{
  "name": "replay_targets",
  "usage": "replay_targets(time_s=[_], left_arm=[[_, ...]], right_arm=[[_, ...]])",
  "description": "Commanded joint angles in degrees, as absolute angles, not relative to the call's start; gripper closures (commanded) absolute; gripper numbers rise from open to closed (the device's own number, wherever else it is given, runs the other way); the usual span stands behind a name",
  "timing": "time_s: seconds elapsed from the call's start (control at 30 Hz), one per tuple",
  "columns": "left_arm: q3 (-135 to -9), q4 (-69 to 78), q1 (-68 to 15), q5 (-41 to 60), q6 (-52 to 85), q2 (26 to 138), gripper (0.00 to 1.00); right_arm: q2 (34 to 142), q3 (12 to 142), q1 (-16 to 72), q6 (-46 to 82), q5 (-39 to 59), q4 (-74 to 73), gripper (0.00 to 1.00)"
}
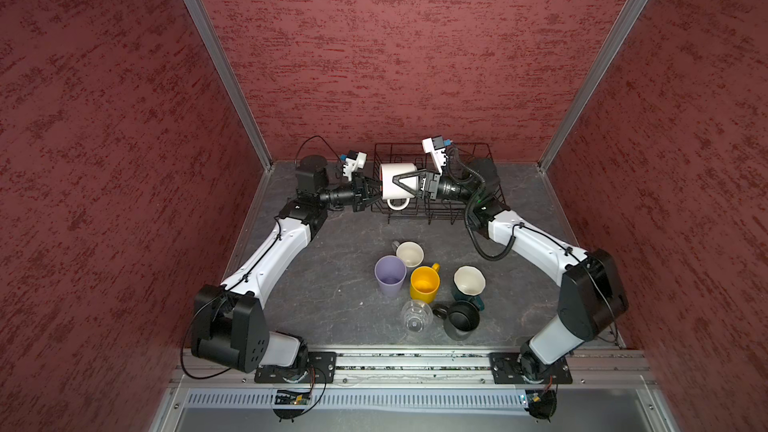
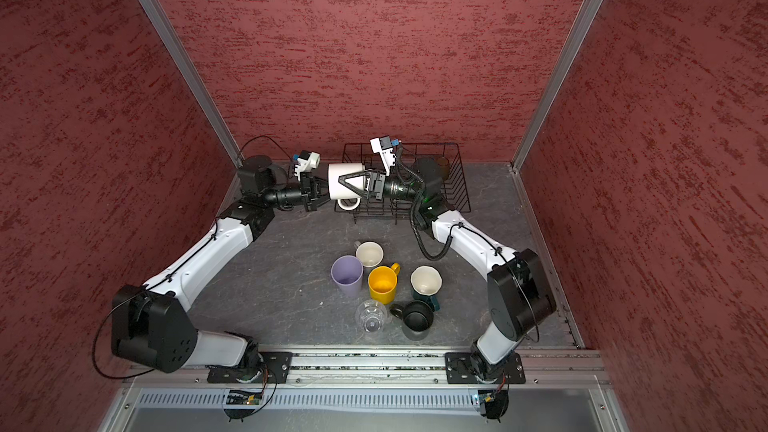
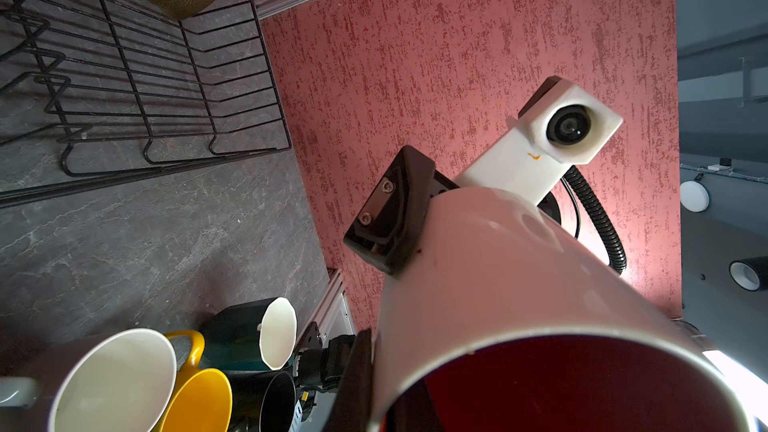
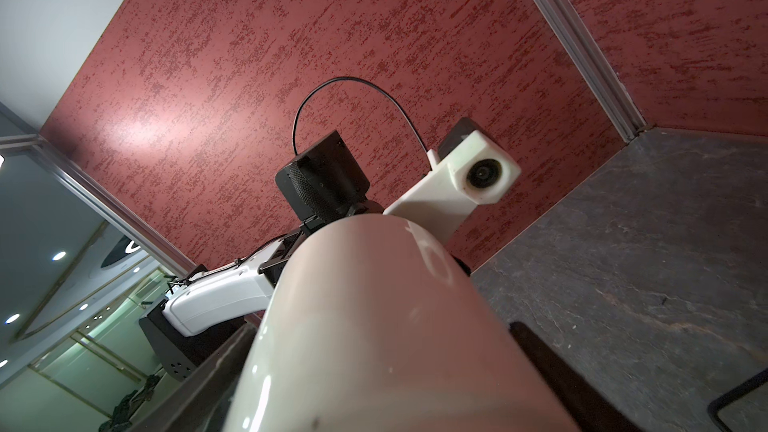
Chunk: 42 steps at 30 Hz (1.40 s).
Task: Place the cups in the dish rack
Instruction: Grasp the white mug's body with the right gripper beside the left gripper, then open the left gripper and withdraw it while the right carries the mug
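White mug (image 1: 390, 178) (red inside) hangs at the dish rack (image 1: 395, 151) edge, left gripper (image 1: 374, 194) pinching its rim, right gripper (image 1: 397, 191) straddling it, clamp unclear; right should firm up before left releases.

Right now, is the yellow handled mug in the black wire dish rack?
No, the yellow mug stands on the grey tabletop, outside the wire rack.

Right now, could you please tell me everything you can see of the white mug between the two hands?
The white mug looks glossy ceramic, white outside, dark red inside, with a white loop handle on its lower near side. It lies on its side in the air over the left edge of the dish rack, mouth toward the left hand, which seems to pinch its rim; the right hand straddles its body.
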<state>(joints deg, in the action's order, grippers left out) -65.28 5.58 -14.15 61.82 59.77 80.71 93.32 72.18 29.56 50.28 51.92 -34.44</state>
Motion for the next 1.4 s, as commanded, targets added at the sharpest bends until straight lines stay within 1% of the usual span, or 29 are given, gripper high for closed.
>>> replay_targets(time_s=[0.0,0.07,0.17,0.47,0.5,0.57,0.6,0.67,0.77,0.87,1.13,1.2,1.3,1.37], left_arm=[[-69.1,10.3,-15.4,63.1,59.8,80.9,1.0],[-69.4,10.2,-15.4,63.1,59.8,81.2,1.0],[-69.6,10.1,-15.4,62.8,59.9,81.6,1.0],[-69.7,9.0,-14.9,62.5,59.7,81.5,0.86],[-69.6,8.8,-14.9,62.5,59.8,81.6,0.83],[-69.7,8.7,-14.6,62.5,59.8,81.4,0.73],[-69.7,8.5,-14.5,62.4,59.7,81.3,0.7],[-69.8,8.2,-14.3,62.5,59.5,81.1,0.6],[-69.8,7.6,-14.0,62.5,59.1,80.9,0.49],[-69.6,7.1,-13.5,62.4,59.1,80.6,0.43],[-69.4,5.4,-12.4,61.3,58.0,80.3,0.21],[-69.3,4.5,-12.3,60.8,57.1,80.0,0.18],[-69.3,2.2,-11.7,59.5,55.5,79.6,0.06],[-69.0,1.3,-11.1,58.7,54.9,79.3,0.01]], right_arm=[[92.3,72.9,30.8,46.8,46.9,-28.3,0.36],[91.6,72.7,30.8,46.4,45.5,-27.6,0.4],[90.7,72.8,30.8,46.0,44.2,-26.2,0.48],[87.8,73.2,30.7,44.3,38.7,-22.3,0.6],[87.8,73.2,30.8,44.4,38.6,-22.4,0.6],[87.3,73.0,30.7,44.5,38.3,-22.6,0.62],[87.2,72.8,30.7,44.5,38.1,-22.8,0.63],[86.8,72.6,30.7,44.6,38.0,-23.2,0.64],[86.4,72.6,30.6,44.6,37.4,-23.4,0.66],[86.0,72.6,30.5,44.6,36.8,-23.3,0.68],[84.7,72.2,29.8,44.3,35.3,-21.9,0.71],[84.1,72.1,29.5,43.8,34.9,-21.2,0.73],[83.6,71.9,28.8,43.1,33.8,-19.3,0.74],[81.1,72.0,28.2,41.9,32.7,-16.9,0.74]])
